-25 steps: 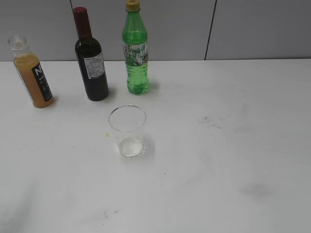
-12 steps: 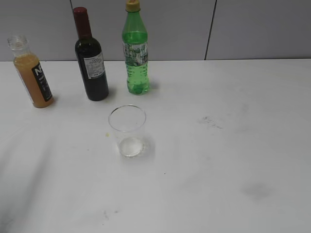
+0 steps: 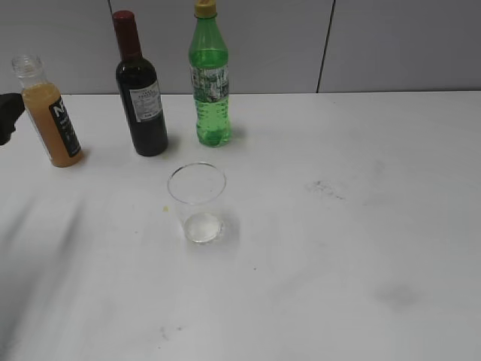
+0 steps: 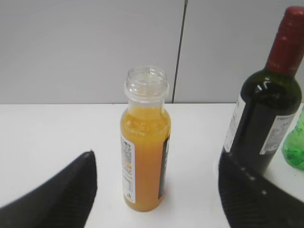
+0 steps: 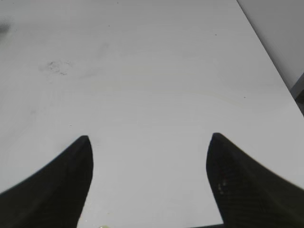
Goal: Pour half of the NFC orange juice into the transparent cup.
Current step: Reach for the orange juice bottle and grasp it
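The left end effector [image 4: 154, 190] stood wide open and empty, its two dark fingers [image 4: 57, 194] set apart on either side of the juice [image 4: 146, 152], lined up as if to close round the bottle's body below the neck; neither finger touched it. In the exterior view only a dark tip of that end effector showed at the left edge, just beside the juice [image 3: 51, 113]. The juice stood upright and capless at the back left of the bench [image 3: 361, 226], nearly full, so a low, level grip would probably help keep it from spilling on the lift. The wine bottle [image 3: 140, 94] stood near on its right, leaving little room for the finger on that side. The cup [image 3: 198, 201] sat empty and upright, forward of the bottles and well apart from the juice, open for pouring. The right end effector [image 5: 149, 190] was likewise open and empty over bare bench, clear of the work.
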You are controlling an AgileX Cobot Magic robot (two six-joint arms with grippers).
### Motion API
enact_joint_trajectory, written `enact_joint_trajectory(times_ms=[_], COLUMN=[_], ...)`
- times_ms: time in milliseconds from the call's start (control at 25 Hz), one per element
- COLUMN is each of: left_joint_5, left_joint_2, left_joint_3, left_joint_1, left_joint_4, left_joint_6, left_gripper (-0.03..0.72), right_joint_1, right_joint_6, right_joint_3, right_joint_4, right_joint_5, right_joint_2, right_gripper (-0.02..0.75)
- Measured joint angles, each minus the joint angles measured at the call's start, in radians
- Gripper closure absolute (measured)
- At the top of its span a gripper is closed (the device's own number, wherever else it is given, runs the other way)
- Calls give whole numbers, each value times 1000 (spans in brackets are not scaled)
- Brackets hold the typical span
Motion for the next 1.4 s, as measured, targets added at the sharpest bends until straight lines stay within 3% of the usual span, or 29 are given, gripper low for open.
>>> enact_joint_trajectory(times_ms=[840,1040,1400], left_joint_5=[-502,-551,-530], left_joint_2=[453,568,701], left_joint_3=[-14,-88,-252], left_joint_1=[0,2,14], left_joint_4=[18,19,17], left_joint_6=[-4,-8,-8], left_gripper=[68,22,18], right_joint_1=[0,0,0], right_joint_6=[0,0,0], right_joint_3=[0,0,0], right_joint_4=[0,1,1], right_joint_5=[0,0,0], right_joint_2=[0,0,0], right_gripper=[167,167,167])
